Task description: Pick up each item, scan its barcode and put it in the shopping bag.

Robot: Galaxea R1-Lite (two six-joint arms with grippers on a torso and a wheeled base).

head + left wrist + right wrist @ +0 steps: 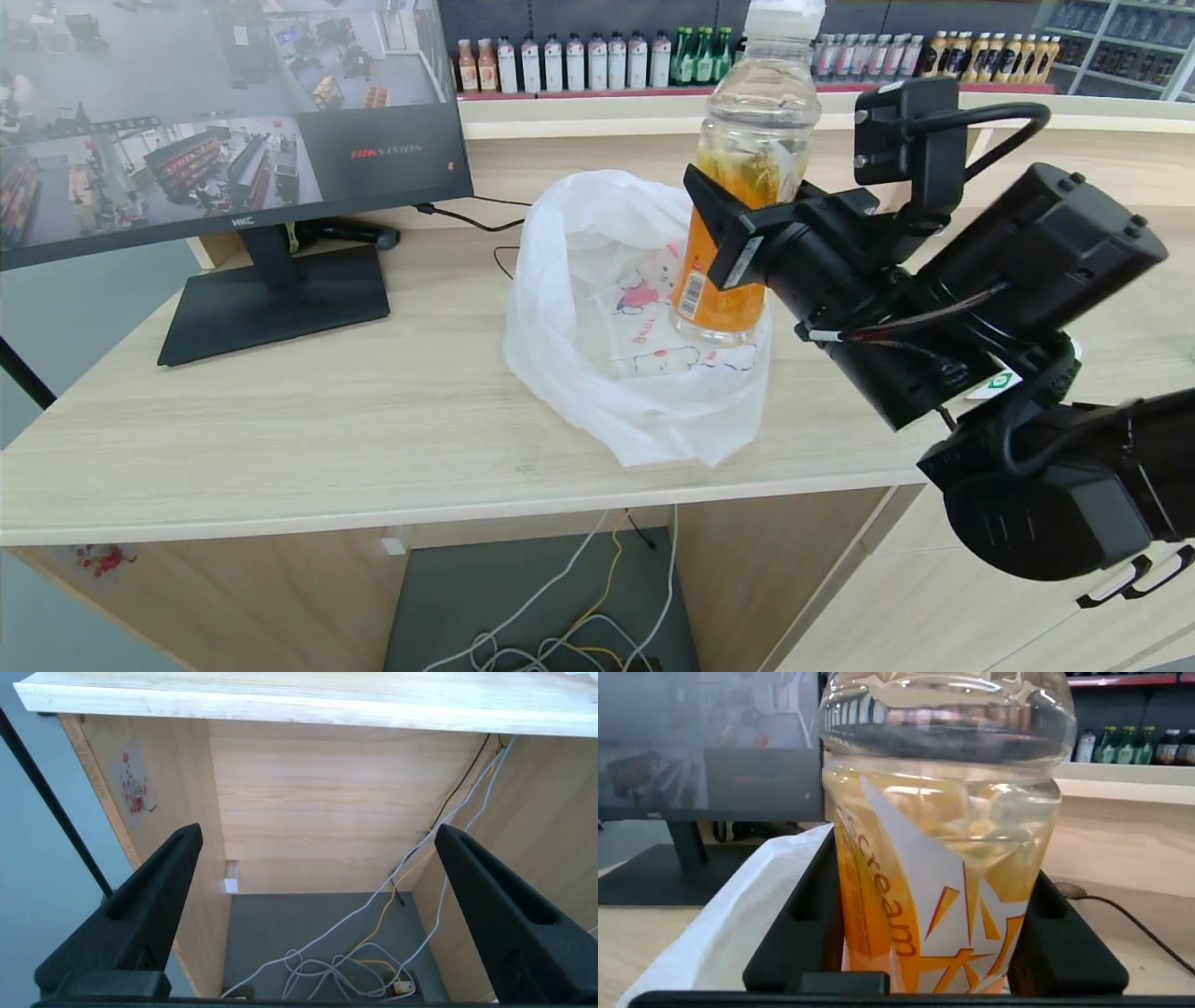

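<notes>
Right claw [739, 233] clamps half-full orange drink bottle [758, 126] upright over open shopping bag [560, 308]; left claw [318, 915] gapes empty.

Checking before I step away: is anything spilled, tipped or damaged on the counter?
Nothing stands out. The bottle is upright in the right gripper at the shopping bag opening, with no spill on the counter.

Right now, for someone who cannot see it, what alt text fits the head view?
The right gripper holds an upright bottle of orange drink over the open white shopping bag on a wooden counter. A monitor stands on the counter's left.
</notes>
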